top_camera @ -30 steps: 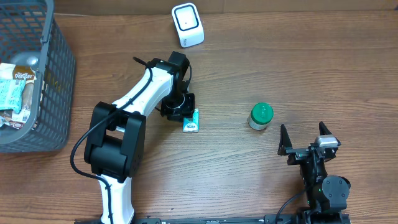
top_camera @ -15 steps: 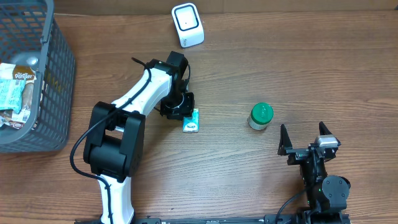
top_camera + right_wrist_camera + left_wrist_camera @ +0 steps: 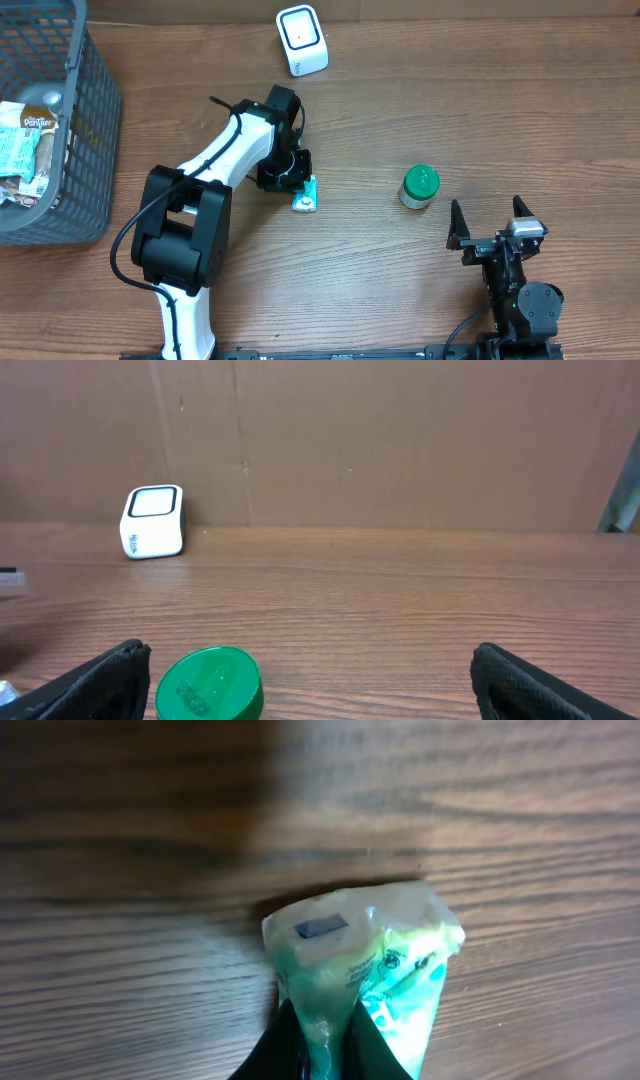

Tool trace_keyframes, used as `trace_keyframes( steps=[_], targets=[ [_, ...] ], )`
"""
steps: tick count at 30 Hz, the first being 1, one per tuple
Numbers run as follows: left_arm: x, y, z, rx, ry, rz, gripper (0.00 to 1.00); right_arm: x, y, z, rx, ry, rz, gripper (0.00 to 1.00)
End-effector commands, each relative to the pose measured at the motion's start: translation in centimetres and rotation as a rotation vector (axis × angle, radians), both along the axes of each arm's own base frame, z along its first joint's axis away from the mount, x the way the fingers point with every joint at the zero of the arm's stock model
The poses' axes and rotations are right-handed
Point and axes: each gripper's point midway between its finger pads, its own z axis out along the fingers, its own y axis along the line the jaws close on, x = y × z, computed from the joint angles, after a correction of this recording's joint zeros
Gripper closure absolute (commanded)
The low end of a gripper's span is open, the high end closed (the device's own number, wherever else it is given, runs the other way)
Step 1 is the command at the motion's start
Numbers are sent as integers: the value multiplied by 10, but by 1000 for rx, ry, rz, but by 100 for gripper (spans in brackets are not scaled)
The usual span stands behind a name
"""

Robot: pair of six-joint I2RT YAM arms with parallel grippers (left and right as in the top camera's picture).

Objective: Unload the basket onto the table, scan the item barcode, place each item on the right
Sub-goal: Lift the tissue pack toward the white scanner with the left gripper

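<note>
Looking down on the bench [image 3: 400, 290], we find the left gripper [image 3: 296, 182] low over the middle of it, jaws pinched on a small green-and-white packet [image 3: 306, 196]. From the left wrist camera it is plain: the two dark fingers [image 3: 268, 1058] squeeze the near end of the packet, which bulges out beyond them and lies on the wood. On its top face we spot a white label [image 3: 322, 927] with a dark patch, too blurred for us to read.

Over to the scanner [image 3: 301, 40]: a white box standing by the far edge, about midway along, well apart from the packet.

Right side now. The right gripper [image 3: 490, 222] sits by the near edge towards the right corner, jaws spread wide and holding nothing. Just beyond it, between it and the bench's middle, a jar with a green lid [image 3: 419, 186] stands upright.

Far left corner: a grey wire basket [image 3: 95, 120] with several wrapped goods inside.
</note>
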Motion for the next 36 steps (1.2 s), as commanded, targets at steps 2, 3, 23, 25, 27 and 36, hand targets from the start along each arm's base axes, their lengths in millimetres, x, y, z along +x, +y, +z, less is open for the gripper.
trace_keyframes(
  steps=[2, 3, 23, 25, 27, 36],
  targets=[
    [38, 18, 42, 201, -161, -16, 96, 0, 2, -2, -3, -2, 8, 0],
    [43, 23, 51, 261, -191, -25, 96, 0, 2, -2, -3, -2, 8, 0],
    [17, 8, 67, 1003, -531, -393, 96, 0, 2, -2, -3, -2, 8, 0],
    [16, 16, 64, 1069, -560, -409, 96, 0, 2, -2, -3, -2, 8, 0],
    [18, 25, 65, 1141, -589, -419, 96, 0, 2, -2, -3, -2, 8, 0],
    [17, 49, 35, 1101, -532, -357, 96, 0, 2, -2, -3, -2, 8, 0]
  ],
)
